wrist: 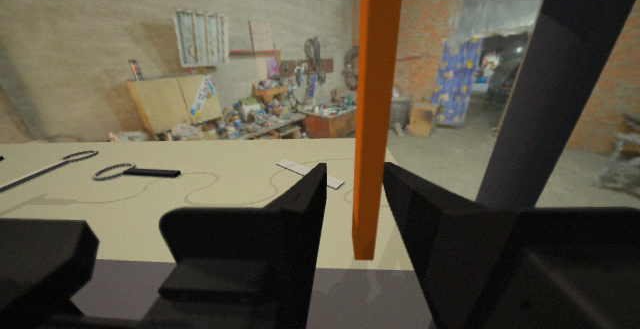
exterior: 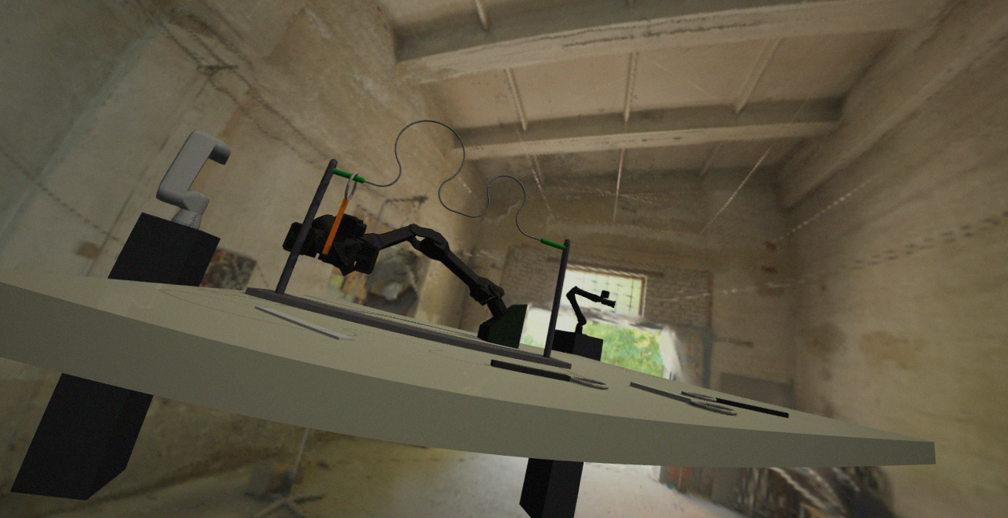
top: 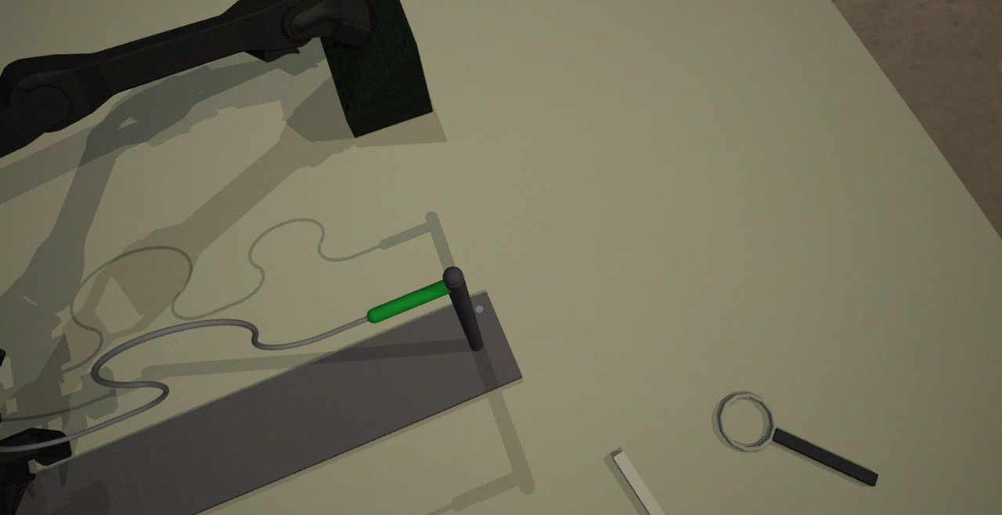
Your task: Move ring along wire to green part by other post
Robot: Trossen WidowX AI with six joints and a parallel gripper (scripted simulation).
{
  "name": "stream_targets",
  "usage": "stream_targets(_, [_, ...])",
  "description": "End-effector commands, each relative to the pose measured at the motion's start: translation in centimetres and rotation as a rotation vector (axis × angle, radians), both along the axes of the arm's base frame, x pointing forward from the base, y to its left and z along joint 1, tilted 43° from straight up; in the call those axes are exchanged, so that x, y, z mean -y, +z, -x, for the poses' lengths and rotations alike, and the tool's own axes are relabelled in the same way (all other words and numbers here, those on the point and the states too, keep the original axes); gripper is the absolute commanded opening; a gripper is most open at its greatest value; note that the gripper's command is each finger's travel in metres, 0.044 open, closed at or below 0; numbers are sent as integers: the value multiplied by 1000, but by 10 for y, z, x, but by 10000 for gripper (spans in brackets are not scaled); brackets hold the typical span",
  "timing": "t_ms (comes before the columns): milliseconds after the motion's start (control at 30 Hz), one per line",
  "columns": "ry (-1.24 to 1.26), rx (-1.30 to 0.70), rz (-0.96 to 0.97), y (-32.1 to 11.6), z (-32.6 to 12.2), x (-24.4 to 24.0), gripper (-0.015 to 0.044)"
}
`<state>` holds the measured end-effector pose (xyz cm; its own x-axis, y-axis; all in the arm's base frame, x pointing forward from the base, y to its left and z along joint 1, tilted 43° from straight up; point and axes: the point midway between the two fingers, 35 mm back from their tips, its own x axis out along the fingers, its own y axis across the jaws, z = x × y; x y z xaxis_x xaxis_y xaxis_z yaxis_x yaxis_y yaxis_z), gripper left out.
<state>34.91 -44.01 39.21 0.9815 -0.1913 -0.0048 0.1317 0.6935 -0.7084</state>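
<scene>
The ring (exterior: 346,187) hangs on the green part (exterior: 341,173) beside the left post (exterior: 320,194) (wrist: 555,94) in the exterior view. Its orange handle (exterior: 335,226) (wrist: 380,69) points down. My gripper (wrist: 353,169) is open; in the wrist view the handle's lower end stands between the fingertips, with a gap on each side. The left post rises just right of the right finger. The grey wire (top: 210,322) (exterior: 424,120) curves to the other green part (top: 409,301) (exterior: 553,243) at the right post (top: 466,315) (exterior: 557,303). The ring is out of the wrist view.
The posts stand on a dark base plate (top: 280,434). A black-handled ring tool (top: 823,455) (exterior: 531,371) (wrist: 152,172) and a pale bar (top: 637,484) (exterior: 302,322) (wrist: 292,166) lie on the table. More ring tools lie at the right in the exterior view.
</scene>
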Motion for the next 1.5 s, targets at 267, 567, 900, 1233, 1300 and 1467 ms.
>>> stream_targets(267, [-3, 1, -5, 0, -1, 1, 160])
stream_targets(567, [-3, 1, -5, 0, -1, 1, 160])
stream_targets(900, [-3, 1, -5, 0, -1, 1, 160])
stream_targets(1233, [-1, 0, 0, 0, -1, 0, -76])
stream_targets(1300, [-1, 0, 0, 0, -1, 0, -129])
stream_targets(1467, [-1, 0, 0, 0, -1, 0, -150])
